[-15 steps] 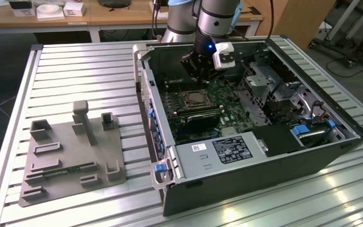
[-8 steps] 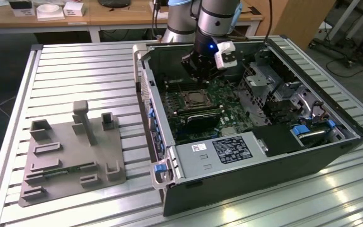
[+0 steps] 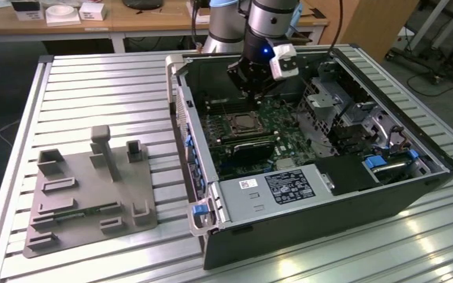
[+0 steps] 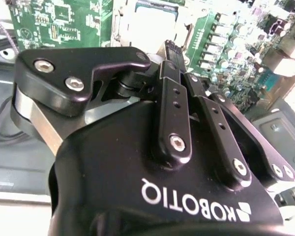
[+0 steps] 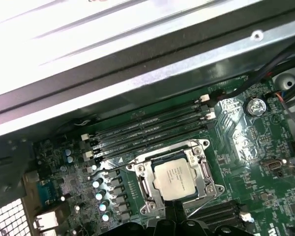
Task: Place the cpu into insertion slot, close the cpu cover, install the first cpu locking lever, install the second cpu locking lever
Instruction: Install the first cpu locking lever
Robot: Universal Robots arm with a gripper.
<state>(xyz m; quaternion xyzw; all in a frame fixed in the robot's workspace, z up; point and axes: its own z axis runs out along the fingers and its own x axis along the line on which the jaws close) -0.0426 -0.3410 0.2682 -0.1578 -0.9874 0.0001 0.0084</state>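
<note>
Exterior view's left: grey moulded fixture (image 3: 85,194), flat on the slatted metal table (image 3: 92,76), well apart from the arm.

Centre: open computer case (image 3: 305,230) lying on its side, green circuit board (image 3: 289,127) exposed inside. Insertion slot (image 3: 246,125) set in the board, near the case wall on the exterior view's left. Gripper (image 3: 250,91) directly above the board, just beyond the slot and close to it, pointing down into the case.

Gripper state, second wrist view: gripper (image 4: 174,49) with both finger linkages drawn together at the tips. Appears closed, with nothing held. Same reading in the first wrist view: gripper (image 5: 174,219) as one narrow dark tip, apart from the socket and just beside its edge.

Cpu (image 5: 174,180): seated in the slot, silvery top facing up. Cpu cover (image 5: 206,169): down flat, framing the chip on all sides. Locking lever positions: cannot tell.

Beside the socket: long black memory slots (image 5: 147,130), running parallel.

Exterior view's right: grey box (image 3: 278,187) with a white label, near the case's front edge.
</note>
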